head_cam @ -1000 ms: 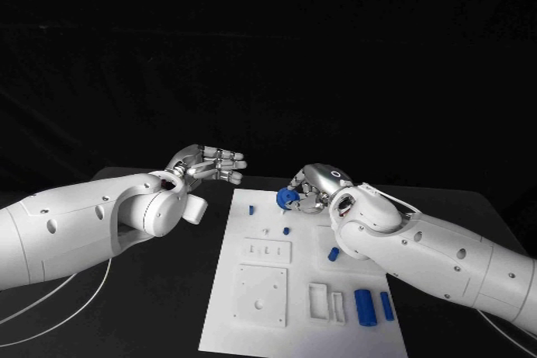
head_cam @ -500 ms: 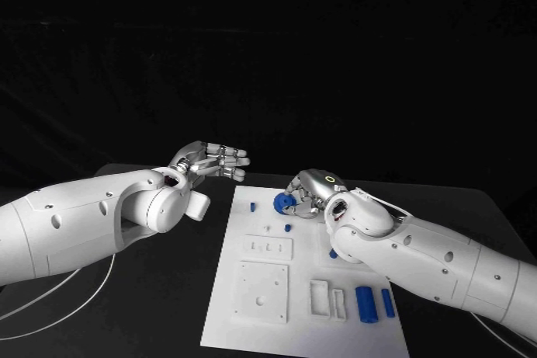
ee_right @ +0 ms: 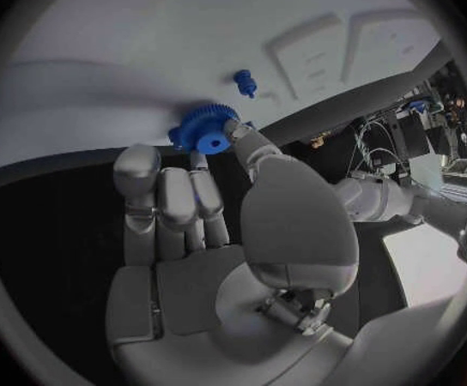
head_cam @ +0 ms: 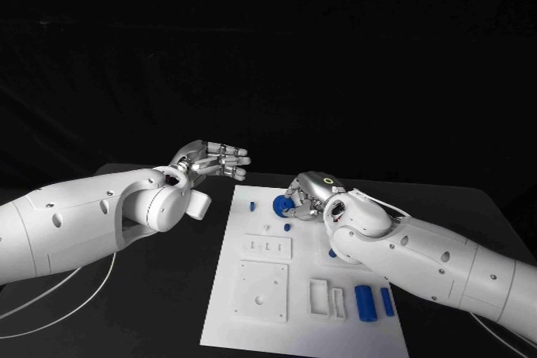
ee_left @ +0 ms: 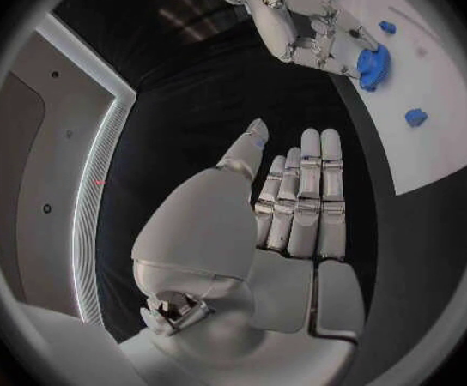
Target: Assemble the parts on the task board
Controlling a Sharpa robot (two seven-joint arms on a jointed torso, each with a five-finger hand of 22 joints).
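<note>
My right robot hand (head_cam: 304, 196) pinches a blue toothed gear (head_cam: 286, 205) between thumb and fingertips, holding it flat-faced at the far end of the white task board (head_cam: 258, 311), just above its surface or touching it; I cannot tell which. A small blue peg (head_cam: 286, 227) stands on the board just nearer me than the gear, so any seating move is short and mine to make. My left robot hand (head_cam: 213, 161) hovers over the counter (head_cam: 168, 296) beside the board's far left corner, fingers apart and holding nothing, farther from the gear.
</note>
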